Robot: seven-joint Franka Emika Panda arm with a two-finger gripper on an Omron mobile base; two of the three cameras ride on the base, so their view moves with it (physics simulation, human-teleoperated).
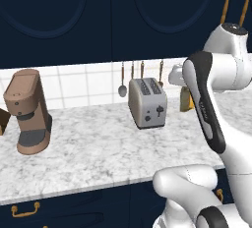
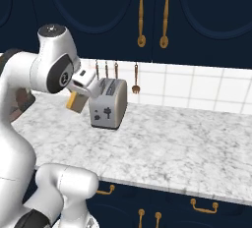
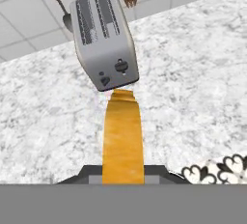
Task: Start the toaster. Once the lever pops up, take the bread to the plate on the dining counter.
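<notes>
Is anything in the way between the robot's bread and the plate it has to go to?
I can't tell, because only the edge of a plate is in these pictures. The gripper holds the bread above the marble worktop, just in front of the toaster. The worktop around the bread looks otherwise bare. Part of the way to the plate lies outside these views.

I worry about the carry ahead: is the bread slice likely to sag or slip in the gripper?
The bread is pinched on edge and looks straight, so probably stiff. Thin and small, likely light. The gripper holds only one end, so it might pivot.
</notes>
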